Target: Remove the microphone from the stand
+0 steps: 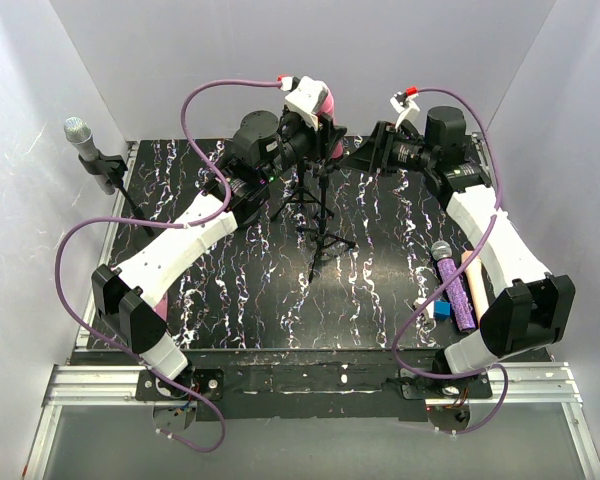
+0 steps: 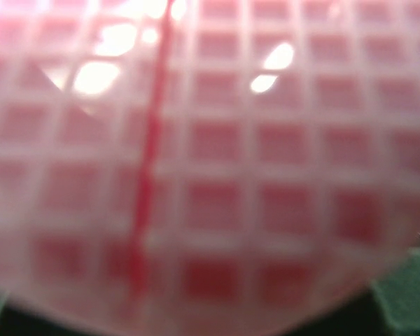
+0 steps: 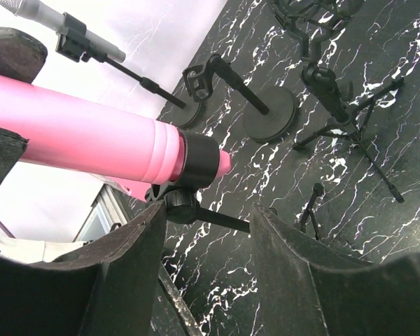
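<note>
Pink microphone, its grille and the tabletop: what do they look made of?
The pink microphone body looks like smooth matte plastic: soft even sheen, no sharp reflections. Its grille is pink mesh with glossy highlights; metal or plastic, I cannot tell. The tabletop looks like a black sheet printed with white marble veining.

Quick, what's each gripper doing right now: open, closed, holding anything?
Left gripper: closed on the pink microphone.
Right gripper: open, holding nothing, close to the stand clip.
</note>
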Tool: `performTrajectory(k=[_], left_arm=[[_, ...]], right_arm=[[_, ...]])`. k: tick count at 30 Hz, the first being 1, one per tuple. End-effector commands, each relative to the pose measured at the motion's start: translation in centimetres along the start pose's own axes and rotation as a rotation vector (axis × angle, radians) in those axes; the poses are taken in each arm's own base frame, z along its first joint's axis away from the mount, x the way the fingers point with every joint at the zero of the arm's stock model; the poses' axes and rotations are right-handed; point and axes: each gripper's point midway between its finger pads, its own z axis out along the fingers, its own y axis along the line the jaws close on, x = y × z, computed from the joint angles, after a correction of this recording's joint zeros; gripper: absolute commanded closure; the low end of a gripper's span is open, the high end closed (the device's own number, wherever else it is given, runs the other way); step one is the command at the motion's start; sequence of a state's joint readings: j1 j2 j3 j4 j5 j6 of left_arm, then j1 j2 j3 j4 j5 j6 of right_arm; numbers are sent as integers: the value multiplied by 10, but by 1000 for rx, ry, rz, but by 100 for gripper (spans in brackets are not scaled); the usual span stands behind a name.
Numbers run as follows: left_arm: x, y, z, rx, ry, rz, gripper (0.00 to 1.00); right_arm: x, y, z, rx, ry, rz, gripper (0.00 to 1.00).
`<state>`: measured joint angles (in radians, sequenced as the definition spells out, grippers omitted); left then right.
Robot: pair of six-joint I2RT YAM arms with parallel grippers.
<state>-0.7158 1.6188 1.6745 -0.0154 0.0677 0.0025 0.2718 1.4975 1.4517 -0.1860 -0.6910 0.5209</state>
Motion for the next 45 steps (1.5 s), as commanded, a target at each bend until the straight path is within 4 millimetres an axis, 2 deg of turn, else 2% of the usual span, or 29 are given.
performTrajectory(k=[1,11,18,25,27,30,32,34,37,39,45], left_arm=[[-22,0,-18,6,-33,13,100],[-22,-1,-20,11,-35,15,100],[-24,-2,-20,15,-43,15,100],[-45,-7,-19,45,-86,37,100],[-52,-8,-20,56,-100,54,100],[-54,-6,-20,49,-100,66,100],[-54,-7,-21,49,-99,69,100],[-51,-7,-21,54,-89,72,100],[-45,-7,-21,56,-75,67,100],[-45,-9,-21,60,-75,61,100],[-41,-9,-19,63,-61,56,100]], right_arm=[[-17,14,2,-18,-36,-65,43],[17,-12,6,56,43,-54,51],[36,-30,-2,142,72,-47,52],[46,-29,-8,136,77,-71,52],[39,-14,-11,65,52,-116,52],[27,25,-20,-102,11,-246,44],[13,40,-23,-136,-33,-289,39],[4,42,-22,-117,-43,-258,33],[-8,31,-14,-42,-57,-181,20],[-10,23,-6,-14,-42,-119,18],[-12,27,10,-34,-28,-63,14]])
